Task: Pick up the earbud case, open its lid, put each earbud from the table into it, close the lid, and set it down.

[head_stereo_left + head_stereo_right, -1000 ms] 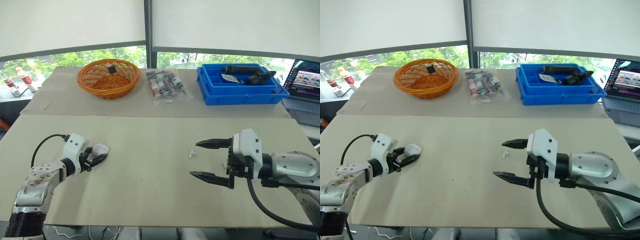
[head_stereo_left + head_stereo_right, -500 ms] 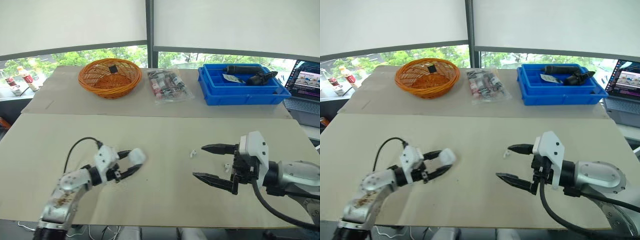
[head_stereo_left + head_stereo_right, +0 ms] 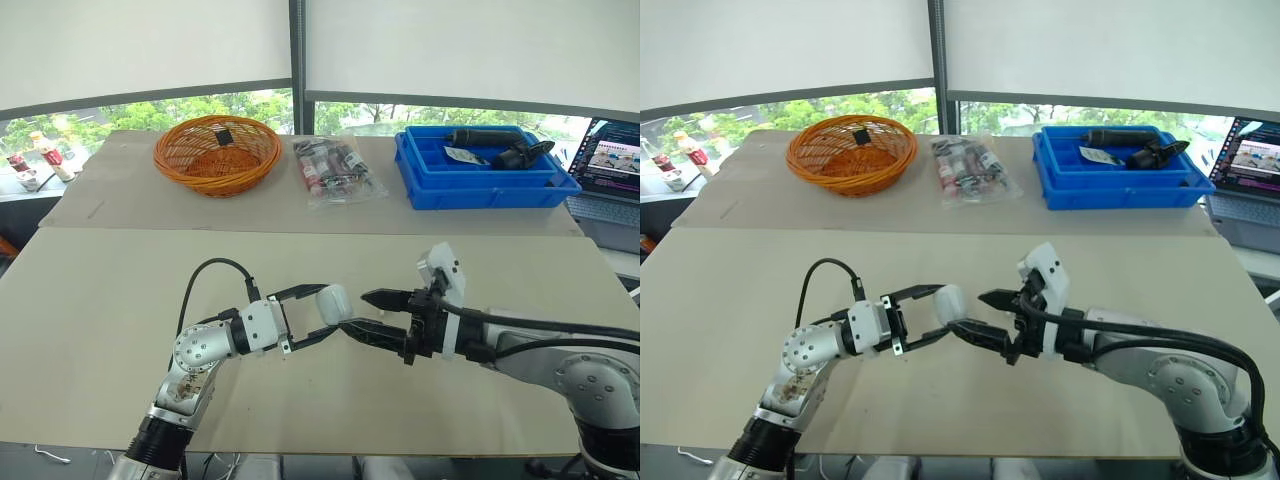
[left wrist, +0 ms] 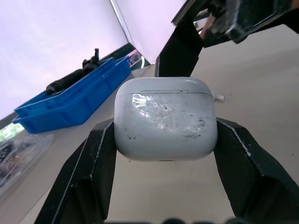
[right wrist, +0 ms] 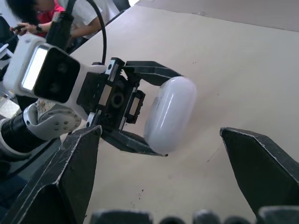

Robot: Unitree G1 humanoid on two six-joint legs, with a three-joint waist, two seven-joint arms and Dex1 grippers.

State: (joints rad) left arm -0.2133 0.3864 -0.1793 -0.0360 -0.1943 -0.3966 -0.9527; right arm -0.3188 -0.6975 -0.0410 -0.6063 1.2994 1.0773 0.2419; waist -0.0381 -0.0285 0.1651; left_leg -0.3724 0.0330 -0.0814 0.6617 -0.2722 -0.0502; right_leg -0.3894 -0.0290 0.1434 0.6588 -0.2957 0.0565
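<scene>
Clamping earbud case (image 4: pixel 166 119) in left gripper (image 3: pixel 318 314) over worktop's front half; right gripper (image 3: pixel 356 312), jaws wide, should hook lid (image 4: pixel 163 85) at its seam.

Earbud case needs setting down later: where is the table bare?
Bare: the near table left of the left tool, and the strip between both tools and the basket and blue bin. Crowded: the centre, where the right tool faces the earbud case.

No legible text, brand or number anywhere; print on the laptop screen (image 3: pixel 615 158) too small.
</scene>
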